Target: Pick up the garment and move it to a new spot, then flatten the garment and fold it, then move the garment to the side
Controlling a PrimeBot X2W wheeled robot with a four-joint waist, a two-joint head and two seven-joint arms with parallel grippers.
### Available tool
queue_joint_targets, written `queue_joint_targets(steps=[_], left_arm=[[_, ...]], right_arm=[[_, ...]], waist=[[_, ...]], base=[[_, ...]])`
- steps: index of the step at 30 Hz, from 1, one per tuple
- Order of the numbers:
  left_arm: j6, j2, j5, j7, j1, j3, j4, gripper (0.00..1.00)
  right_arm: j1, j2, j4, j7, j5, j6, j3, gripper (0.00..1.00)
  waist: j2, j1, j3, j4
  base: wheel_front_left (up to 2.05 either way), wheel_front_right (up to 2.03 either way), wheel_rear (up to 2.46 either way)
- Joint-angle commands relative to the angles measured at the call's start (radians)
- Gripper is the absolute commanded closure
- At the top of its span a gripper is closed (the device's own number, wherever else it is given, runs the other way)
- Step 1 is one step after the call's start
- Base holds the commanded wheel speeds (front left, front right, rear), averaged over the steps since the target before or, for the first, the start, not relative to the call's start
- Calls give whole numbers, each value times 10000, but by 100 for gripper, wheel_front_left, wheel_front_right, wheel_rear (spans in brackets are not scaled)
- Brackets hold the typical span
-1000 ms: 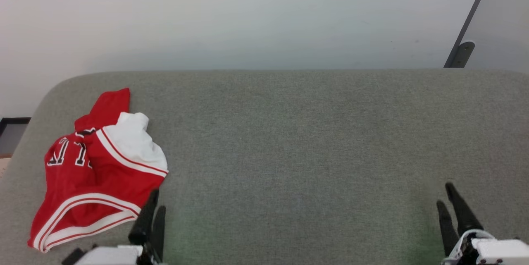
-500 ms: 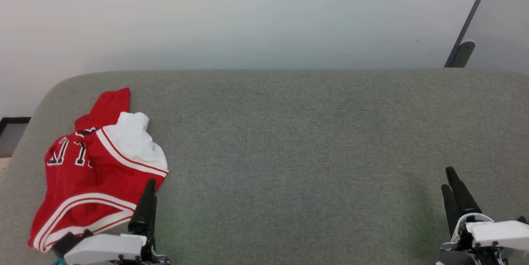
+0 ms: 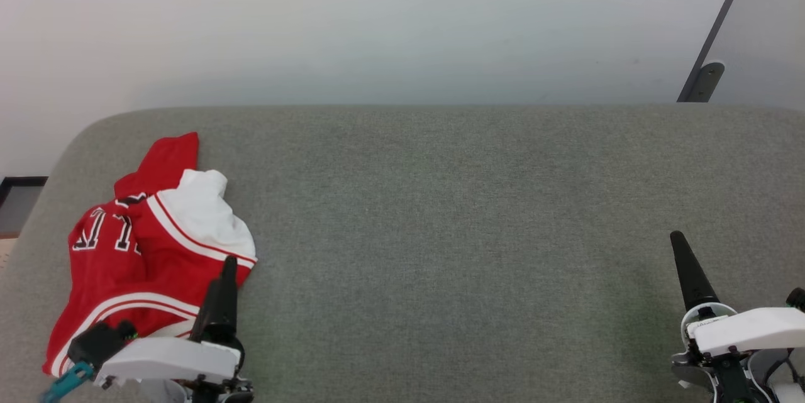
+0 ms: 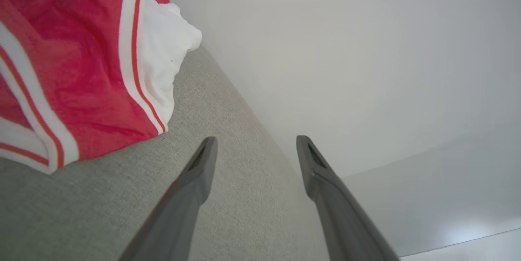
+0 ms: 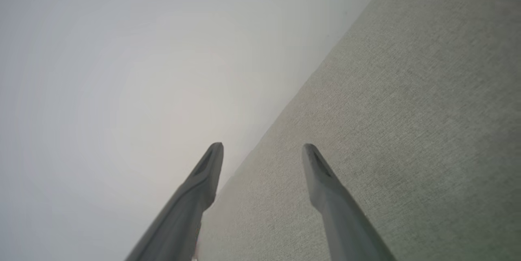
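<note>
By the look of it, nothing of the task is done yet. The garment point(image 3: 144, 246) lies in a crumpled heap on the grey padded surface point(image 3: 440, 202). Its red body is bunched, a white sleeve piece is turned over on top, the striped trim curls along one edge, and a scrap of the black lettering shows sideways. It is not lifted, flattened or folded.

The left pincer point(image 3: 226, 268) is the one close to it. In the head view its dark fingers overlap the heap's nearest red corner. In its own wrist view the jaws stand wide with nothing between them. There the garment sits up and to the left of the fingertips, near the left finger but with a strip of bare grey surface between. Straight ahead of the tips there is only grey surface and then pale wall point(image 3: 377, 26).

The right pincer point(image 3: 682, 252) is well apart from the garment, with most of the surface's width between them. Its jaws also stand wide and empty. In its wrist view bare grey surface runs to the right of its fingers and the wall to their left.

So every stage remains — the grasp, the carry to a new spot, the flattening, the fold and the final move to the side. I judge the step in hand to be the left pincer's approach for the first pick — it would need to go left of where its tips now point to get cloth between the jaws.
</note>
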Motion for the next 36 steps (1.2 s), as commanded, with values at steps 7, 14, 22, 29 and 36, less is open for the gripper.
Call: queue_joint_targets(steps=[7, 14, 22, 29, 36], left_arm=[[197, 229, 1811, -315, -260, -292, -216, 0], [445, 450, 3162, -556, -325, -630, -208, 0], [717, 694, 4355, -820, -403, -989, -167, 0], [918, 877, 5190, -1030, -464, -1285, -204, 0], [987, 977, 5836, -1223, -458, -1508, -267, 0]], right_arm=[[-503, -173, 69, -329, -1853, -3, 34, 0], [-751, -278, 151, -575, -3490, -4, 108, 0], [-904, -356, 242, -835, -5089, -4, 227, 0], [-1054, -394, 397, -1042, -6094, -5, 274, 0], [-1177, -443, 572, -1237, -6933, -5, 299, 0]], waist=[[-1, 0, 9, 0], [-1, 0, 19, -7], [-1, 0, 26, -14], [-1, 0, 23, -35], [-1, 0, 16, -41]], base=[[0, 0, 0], [0, 0, 0], [0, 0, 0], [0, 0, 0], [0, 0, 0]])
